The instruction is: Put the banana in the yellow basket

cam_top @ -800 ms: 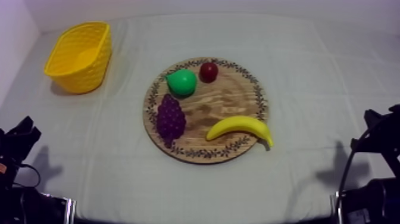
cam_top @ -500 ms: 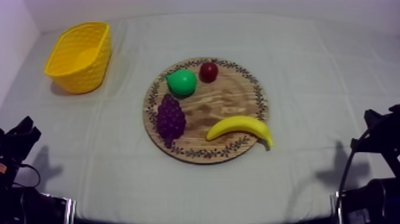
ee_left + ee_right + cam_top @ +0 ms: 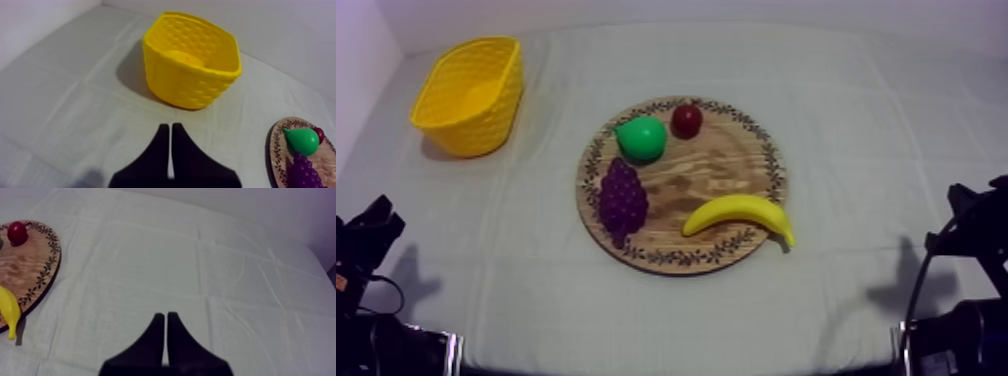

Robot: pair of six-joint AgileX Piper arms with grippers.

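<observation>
While the banana [image 3: 739,213] lies at the near-right rim of the wooden board [image 3: 726,160] | yellow basket [image 3: 486,135] sits well apart, far-left on the table [image 3: 856,120] | left end effector [image 3: 170,128] clenched on nothing, facing the basket | right end effector [image 3: 166,317] same deal, clenched empty

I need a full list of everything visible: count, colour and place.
cloth: one, grey-white, under everything
wooden board: one, brown, patterned rim, mid-cloth
banana: one, yellow, board's near right edge
pear: one, green, board's far left
small red fruit: one, red, beside pear
bunch of grapes: one, purple, board's left side
yellow basket: one, yellow, far left on cloth
left gripper: one, black, shut, facing the basket
right gripper: one, black, shut, right of board
</observation>
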